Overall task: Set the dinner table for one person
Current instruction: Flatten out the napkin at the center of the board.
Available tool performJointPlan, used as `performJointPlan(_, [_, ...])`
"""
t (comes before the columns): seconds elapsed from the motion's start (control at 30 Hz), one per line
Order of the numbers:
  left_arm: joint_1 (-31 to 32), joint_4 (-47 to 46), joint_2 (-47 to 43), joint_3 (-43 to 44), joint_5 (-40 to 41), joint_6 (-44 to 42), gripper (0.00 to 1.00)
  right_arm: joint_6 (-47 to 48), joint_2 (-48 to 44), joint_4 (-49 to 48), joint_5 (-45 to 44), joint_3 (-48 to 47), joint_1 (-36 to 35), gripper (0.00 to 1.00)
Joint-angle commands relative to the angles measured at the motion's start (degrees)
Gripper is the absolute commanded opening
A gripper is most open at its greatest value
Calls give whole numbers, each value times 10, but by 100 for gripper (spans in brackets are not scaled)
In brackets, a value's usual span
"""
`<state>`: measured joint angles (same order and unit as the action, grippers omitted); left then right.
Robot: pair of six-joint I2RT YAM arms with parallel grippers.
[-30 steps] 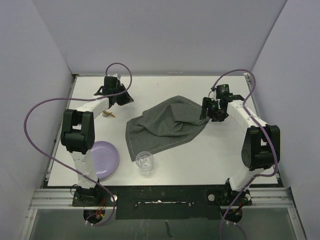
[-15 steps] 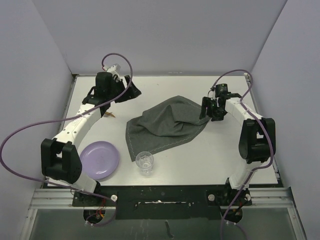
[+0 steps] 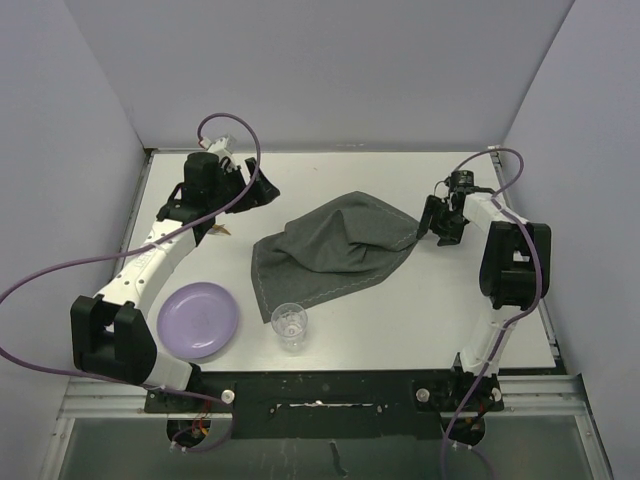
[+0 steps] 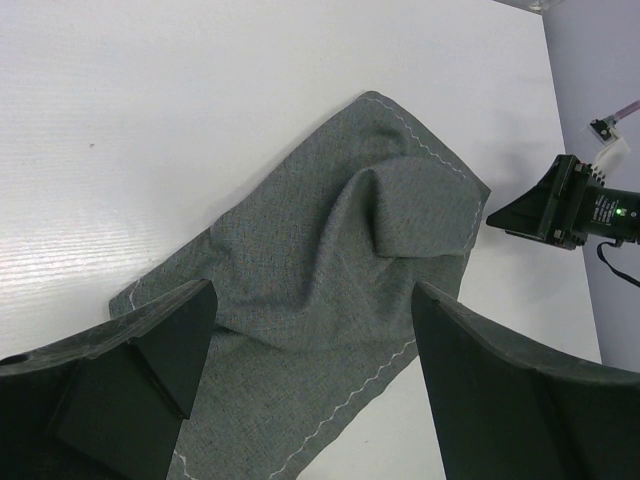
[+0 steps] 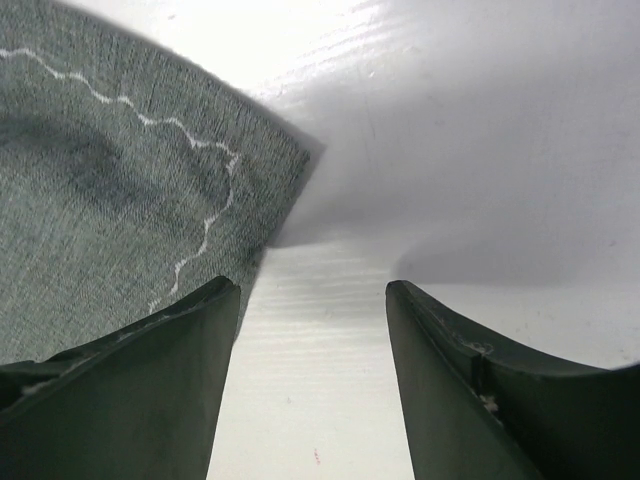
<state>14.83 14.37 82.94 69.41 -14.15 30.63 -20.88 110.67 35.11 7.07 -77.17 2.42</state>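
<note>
One placemat [image 3: 335,250], one plate [image 3: 198,320], one glass [image 3: 290,326]; left gripper [image 4: 312,290] and right gripper [image 5: 312,288] both apart.

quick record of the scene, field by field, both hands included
dinner table: white tabletop
placemat: dark grey cloth, rumpled, mid-table
plate: purple, empty, near left
glass: clear, upright, by placemat's near corner
left hand: open, empty, facing placemat
right hand: open, empty, at placemat's right corner
</note>
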Motion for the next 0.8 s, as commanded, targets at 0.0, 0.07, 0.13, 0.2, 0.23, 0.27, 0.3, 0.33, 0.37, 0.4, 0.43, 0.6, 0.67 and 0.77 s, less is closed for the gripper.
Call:
performJointPlan(0.0, [-1,-21,-12,4,-10,-12,79,-15,25,-34,17,-48,2,60])
performJointPlan(0.07, [-1,-21,-11,3,-7,-12,79,-18,41,-34,32,-64,2,58])
performJointPlan(0.13, [-1,-19,-11,2,-5,-12,79,-21,54,-37,38,-74,1,57])
performJointPlan(0.2, [-1,-16,-12,2,-1,-14,79,-24,66,-40,43,-85,2,57])
performJointPlan(0.23, [-1,-16,-12,2,-1,-14,79,-25,73,-40,48,-89,1,56])
performJointPlan(0.27, [-1,-15,-12,1,1,-14,79,-25,78,-40,51,-94,1,55])
performJointPlan(0.3, [-1,-15,-11,2,1,-15,79,-27,83,-40,54,-96,1,53])
performJointPlan(0.33, [-1,-13,-10,3,1,-15,79,-28,87,-44,57,-96,1,48])
performJointPlan(0.37, [-1,-12,-10,4,1,-15,79,-28,91,-46,60,-96,2,43])
performJointPlan(0.4, [-1,-11,-9,4,1,-15,79,-28,95,-46,62,-99,1,36])
performJointPlan(0.43, [-1,-10,-8,4,1,-15,79,-28,100,-43,63,-103,1,26])
performJointPlan(0.6, [-1,-9,-8,0,5,-12,79,-23,102,-34,61,-113,-4,0])
performJointPlan(0.67, [-1,-8,-5,1,6,-14,79,-15,90,-25,42,-122,-12,0])
performJointPlan(0.77, [-1,-5,9,6,9,-16,79,4,67,8,-8,-162,-35,0])
